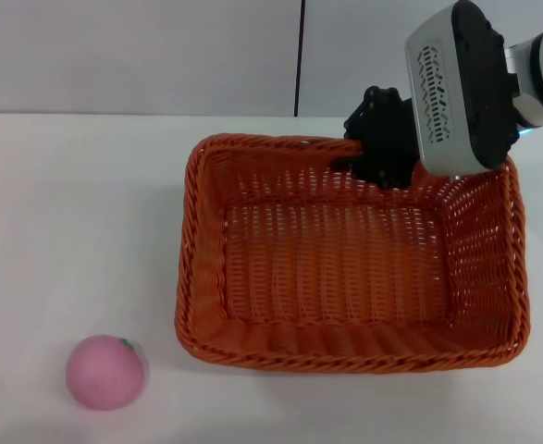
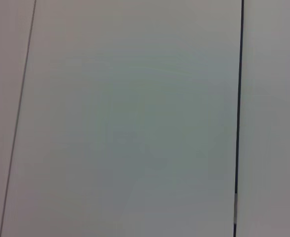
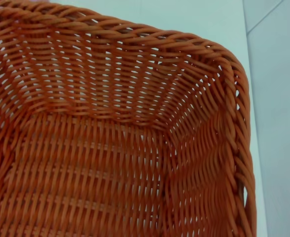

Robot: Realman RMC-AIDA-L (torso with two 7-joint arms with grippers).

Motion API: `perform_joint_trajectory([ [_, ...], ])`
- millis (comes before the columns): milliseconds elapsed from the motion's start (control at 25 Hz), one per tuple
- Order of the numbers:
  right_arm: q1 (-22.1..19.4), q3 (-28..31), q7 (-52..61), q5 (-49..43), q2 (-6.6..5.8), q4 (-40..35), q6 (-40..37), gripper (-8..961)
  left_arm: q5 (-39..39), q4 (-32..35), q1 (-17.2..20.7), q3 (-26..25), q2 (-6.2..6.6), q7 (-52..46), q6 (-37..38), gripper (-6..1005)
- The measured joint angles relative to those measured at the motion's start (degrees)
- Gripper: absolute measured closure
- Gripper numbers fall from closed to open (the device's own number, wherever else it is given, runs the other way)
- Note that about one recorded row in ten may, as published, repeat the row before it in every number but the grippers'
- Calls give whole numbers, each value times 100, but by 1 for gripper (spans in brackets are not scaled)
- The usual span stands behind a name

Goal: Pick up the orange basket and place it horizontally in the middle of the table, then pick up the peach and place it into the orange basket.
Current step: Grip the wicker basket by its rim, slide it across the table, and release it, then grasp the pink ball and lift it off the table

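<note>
The orange basket (image 1: pixel 345 268) lies flat on the white table (image 1: pixel 67 213) with its long side running left to right, a little right of centre, and nothing inside it. My right gripper (image 1: pixel 378 146) reaches in from the upper right and sits on the basket's far braided rim, covering part of it. The right wrist view looks down into a corner of the orange basket (image 3: pixel 110 148), showing its woven wall and floor. The pink peach (image 1: pixel 105 372) rests on the table near the front left, apart from the basket. My left gripper is out of view.
A grey wall (image 1: pixel 160 55) with a dark vertical seam stands behind the table. The left wrist view shows only a plain pale surface (image 2: pixel 135 123) with thin dark lines. Bare tabletop lies left of the basket.
</note>
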Motion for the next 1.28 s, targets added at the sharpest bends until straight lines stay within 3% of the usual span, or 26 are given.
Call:
perform_joint_trajectory([
  [440, -112, -661, -17, 281, 32, 260, 1120, 812, 1, 4, -14, 12, 1, 0, -85, 235],
  [520, -107, -726, -22, 431, 28, 398, 1284, 771, 1, -8, -31, 20, 2, 0, -86, 236],
  [720, -135, -729, -22, 678, 30, 425, 1304, 547, 1, -33, -83, 35, 7, -4, -84, 237],
  [1040, -295, -676, 4, 964, 17, 281, 1358, 337, 20, -42, -137, 46, 11, -3, -84, 240],
  [1120, -726, -667, 17, 1077, 21, -203, 1497, 323, 45, -46, -139, 131, 13, -11, -88, 240],
  [1160, -726, -667, 17, 1077, 21, -203, 1497, 316, 45, -46, -139, 131, 13, -11, -88, 241],
  [1280, -1418, -655, -2, 1617, 19, -934, 1667, 294, 57, -111, -103, 529, 44, -117, -83, 242],
])
